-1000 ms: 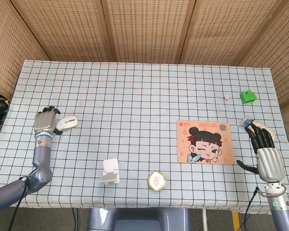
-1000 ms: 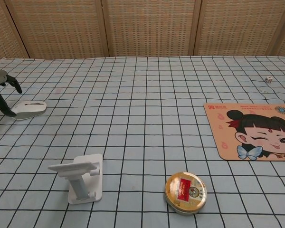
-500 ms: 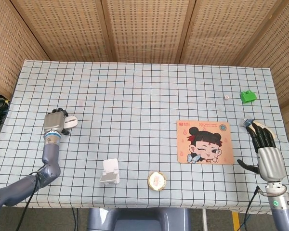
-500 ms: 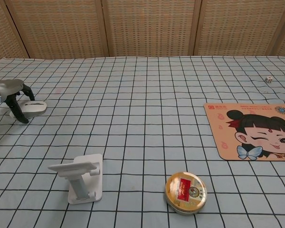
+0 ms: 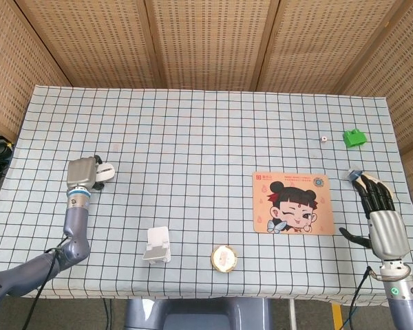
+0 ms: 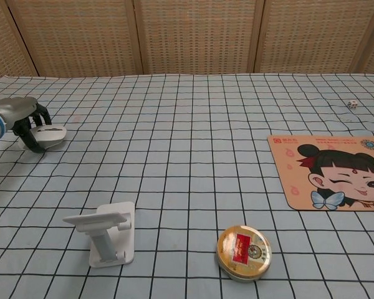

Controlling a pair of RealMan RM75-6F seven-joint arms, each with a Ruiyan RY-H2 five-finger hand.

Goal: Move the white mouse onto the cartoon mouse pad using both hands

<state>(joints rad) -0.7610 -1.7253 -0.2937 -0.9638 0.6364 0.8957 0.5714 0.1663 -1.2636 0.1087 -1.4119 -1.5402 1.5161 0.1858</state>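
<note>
The left hand curls its dark fingers over the small white computer mouse near the left edge of the blue checked tablecloth, apparently gripping it, though the contact is hard to see. The right hand hovers with fingers spread and nothing in it, just right of the orange cartoon-girl mouse pad, which is well apart from the mouse.
</note>
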